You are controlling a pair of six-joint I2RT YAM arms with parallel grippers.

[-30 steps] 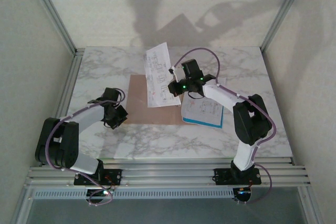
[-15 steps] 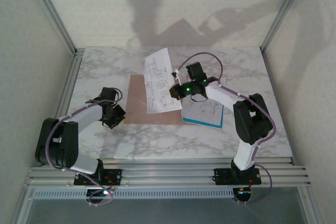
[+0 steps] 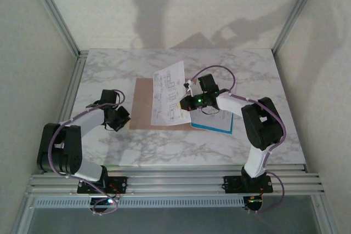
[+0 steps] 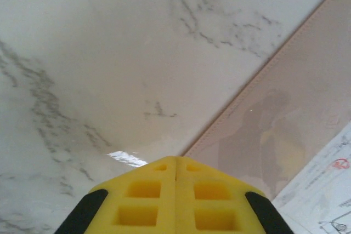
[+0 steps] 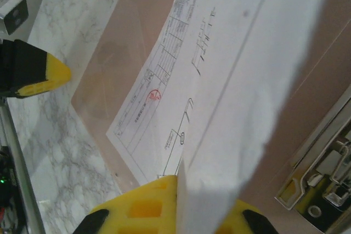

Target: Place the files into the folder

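The pinkish-brown folder [image 3: 142, 105] lies flat on the marble table, also in the left wrist view [image 4: 299, 97] and the right wrist view [image 5: 137, 20]. My right gripper [image 3: 186, 102] [image 5: 178, 178] is shut on the edge of one printed white file [image 3: 169, 92] [image 5: 219, 69], which slants down over the folder's right part. A second file with a blue edge strip [image 3: 215, 122] lies under the right arm. My left gripper [image 3: 123, 115] [image 4: 175, 160] is shut and empty, its tips at the folder's left edge, and it shows as a yellow tip [image 5: 41, 74] in the right wrist view.
A metal clip mechanism [image 5: 323, 176] lies at the right on the folder. Bare marble table [image 3: 247, 69] surrounds the folder. Aluminium frame posts [image 3: 55, 12] stand at the back corners, and the walls are close on both sides.
The right gripper has lowered and tipped the held sheet down over the folder. The left gripper has shifted slightly away along the folder's edge.
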